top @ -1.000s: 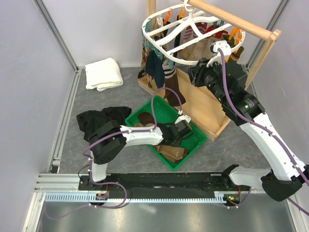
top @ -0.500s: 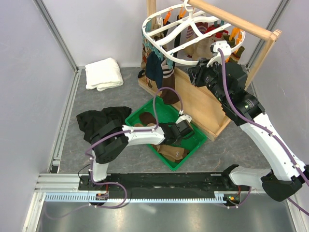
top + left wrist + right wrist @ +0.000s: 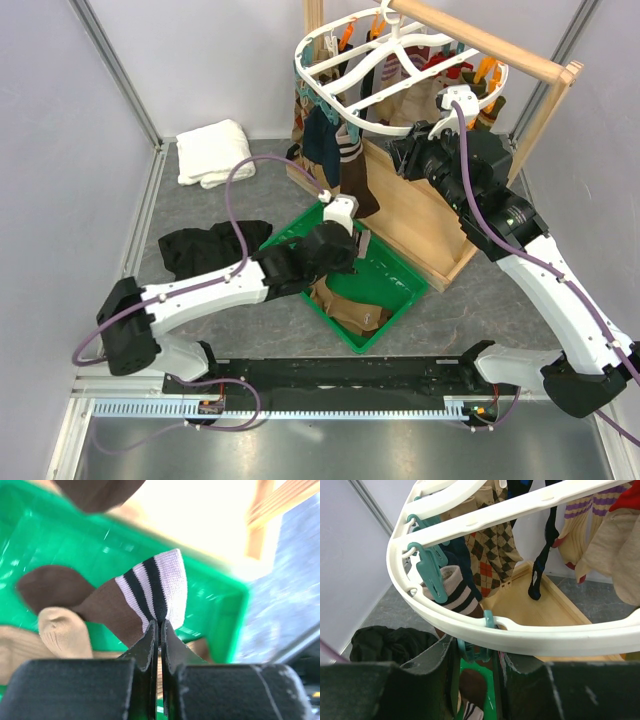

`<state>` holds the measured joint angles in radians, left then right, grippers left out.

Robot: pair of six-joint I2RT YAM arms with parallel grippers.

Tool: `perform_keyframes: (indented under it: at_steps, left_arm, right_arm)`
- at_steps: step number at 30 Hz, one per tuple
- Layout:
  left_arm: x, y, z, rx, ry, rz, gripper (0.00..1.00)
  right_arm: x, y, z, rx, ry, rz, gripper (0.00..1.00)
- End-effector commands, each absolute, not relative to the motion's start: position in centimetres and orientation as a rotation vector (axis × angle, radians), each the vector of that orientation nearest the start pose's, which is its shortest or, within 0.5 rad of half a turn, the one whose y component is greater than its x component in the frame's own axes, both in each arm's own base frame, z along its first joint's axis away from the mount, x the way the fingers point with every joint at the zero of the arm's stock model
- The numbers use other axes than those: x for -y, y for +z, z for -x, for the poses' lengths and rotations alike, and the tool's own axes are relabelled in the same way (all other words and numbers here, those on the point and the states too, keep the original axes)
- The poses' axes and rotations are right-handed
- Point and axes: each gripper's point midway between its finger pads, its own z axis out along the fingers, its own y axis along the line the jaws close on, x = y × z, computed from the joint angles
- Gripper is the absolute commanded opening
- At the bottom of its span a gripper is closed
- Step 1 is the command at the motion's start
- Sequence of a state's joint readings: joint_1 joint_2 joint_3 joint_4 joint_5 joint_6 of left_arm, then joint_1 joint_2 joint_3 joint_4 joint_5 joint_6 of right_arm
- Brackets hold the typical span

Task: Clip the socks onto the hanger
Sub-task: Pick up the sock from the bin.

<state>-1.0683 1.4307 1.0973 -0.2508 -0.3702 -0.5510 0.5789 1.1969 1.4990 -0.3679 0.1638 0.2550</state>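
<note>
Brown striped sock (image 3: 145, 595) now rides above the green bin (image 3: 60, 535), pinched by your left fingers (image 3: 149, 647), which just closed; your right fingers (image 3: 427, 667) squeeze a teal clip (image 3: 471, 652) on the hanger (image 3: 545, 632), awaiting it.

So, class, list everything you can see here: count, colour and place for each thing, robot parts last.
wooden stand: one, pale wood, back right
hanger: one, white, hung from the stand's rail
clips: several, teal and orange, along the hanger's rim
hanging socks: several, mixed colours, clipped to the hanger
bin: one, green, in front of the stand
striped sock: one, brown with white-striped cuff, held over the bin
tan socks: at least one, tan, in the bin
black cloth: one, black, left of the bin
towel: one, white, back left
left fingers: one pair, black, shut on the striped sock
right fingers: one pair, dark, shut on a teal clip under the hanger's rim
</note>
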Motion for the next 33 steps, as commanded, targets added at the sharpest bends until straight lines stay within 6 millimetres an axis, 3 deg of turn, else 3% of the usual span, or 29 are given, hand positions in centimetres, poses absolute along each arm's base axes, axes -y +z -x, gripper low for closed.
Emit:
perform_keyframes:
  at_steps: [1,10,14,23,33]
  left_arm:
    - [35.2,24.7,-24.4,-1.963,-0.784,-0.157,0.02]
    - [35.7,33.7,-24.8,-1.687,-1.059,-0.037,0.02]
    - [36.0,36.2,-25.6,-1.589,-1.108,-0.026,0.02]
    - [36.8,39.1,-27.8,-1.472,-1.161,-0.027,0.02]
    - [37.0,41.8,-28.1,-1.345,-1.219,-0.044,0.02]
  right_arm:
    - [-19.8,41.7,-33.1,-1.701,0.501,0.156,0.00]
    - [-20.4,42.6,-32.6,-1.681,0.556,0.165,0.00]
    - [-20.7,43.0,-32.4,-1.671,0.587,0.157,0.00]
    - [-21.3,43.3,-32.0,-1.668,0.635,0.167,0.00]
    - [-21.8,42.4,-32.0,-1.689,0.666,0.168,0.00]
